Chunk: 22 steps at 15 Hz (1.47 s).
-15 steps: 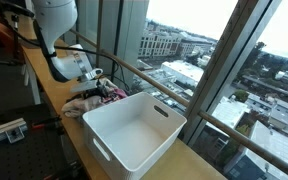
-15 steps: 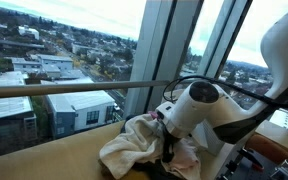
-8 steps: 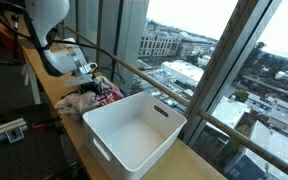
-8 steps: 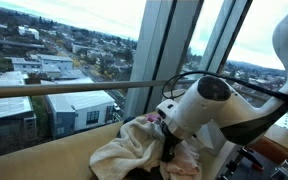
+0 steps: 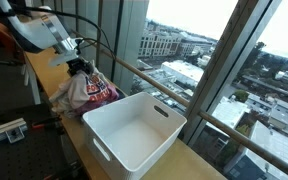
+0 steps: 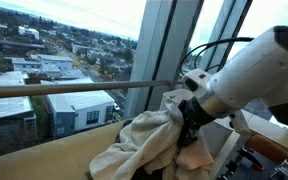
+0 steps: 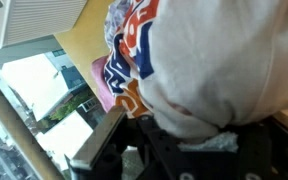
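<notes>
My gripper (image 5: 79, 68) is shut on a bundle of clothes (image 5: 85, 92), a whitish garment with pink, orange and blue printed fabric in it. The bundle hangs from the jaws, its lower folds still trailing on the yellow wooden ledge (image 5: 46, 82). In an exterior view the clothes (image 6: 144, 142) drape down and left from the gripper (image 6: 191, 113). The wrist view is about half filled by the clothes (image 7: 219, 60), pinched in the gripper (image 7: 184, 138) at the bottom. A white plastic bin (image 5: 134, 130) stands empty on the ledge just beyond the bundle.
A metal railing (image 5: 149, 75) and tall window panes run along the ledge's far side. The bin's corner (image 7: 34, 20) shows at the top left of the wrist view. A dark frame and cables (image 5: 4, 128) lie below the ledge on the room side.
The jaws have shut on the clothes, and the arm has risen, lifting part of the bundle up off the ledge.
</notes>
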Available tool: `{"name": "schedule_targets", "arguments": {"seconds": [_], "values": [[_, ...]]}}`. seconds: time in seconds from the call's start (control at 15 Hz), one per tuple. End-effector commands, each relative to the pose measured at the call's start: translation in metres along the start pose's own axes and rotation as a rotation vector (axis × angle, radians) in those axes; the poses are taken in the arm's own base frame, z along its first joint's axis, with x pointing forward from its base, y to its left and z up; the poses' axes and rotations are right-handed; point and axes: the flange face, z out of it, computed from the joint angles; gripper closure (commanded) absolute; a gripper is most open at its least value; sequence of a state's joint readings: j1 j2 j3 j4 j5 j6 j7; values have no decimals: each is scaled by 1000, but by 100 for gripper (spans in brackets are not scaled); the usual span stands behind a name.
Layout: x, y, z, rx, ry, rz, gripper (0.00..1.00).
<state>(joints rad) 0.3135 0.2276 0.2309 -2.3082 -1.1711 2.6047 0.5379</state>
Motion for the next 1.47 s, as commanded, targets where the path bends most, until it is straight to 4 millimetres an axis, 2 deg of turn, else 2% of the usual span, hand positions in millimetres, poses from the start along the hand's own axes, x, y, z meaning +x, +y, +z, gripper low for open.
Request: {"name": "schedule_targets", "arguments": {"seconds": [0.0,0.27,0.47,0.8,1.07,1.2,1.4], "values": [[-20,17,-62,-56,13,23,100],[-40,53,-94,-100,-5,71,100],[-60,93,-109,-143,-48,124,100],[-105,169,-95,-143,-186,241,100],[-148,244,-75,-131,-263,346,100],[-157,279,-73,-146,-286,393,100],[-147,314,-83,-203,-312,430,100]]}}
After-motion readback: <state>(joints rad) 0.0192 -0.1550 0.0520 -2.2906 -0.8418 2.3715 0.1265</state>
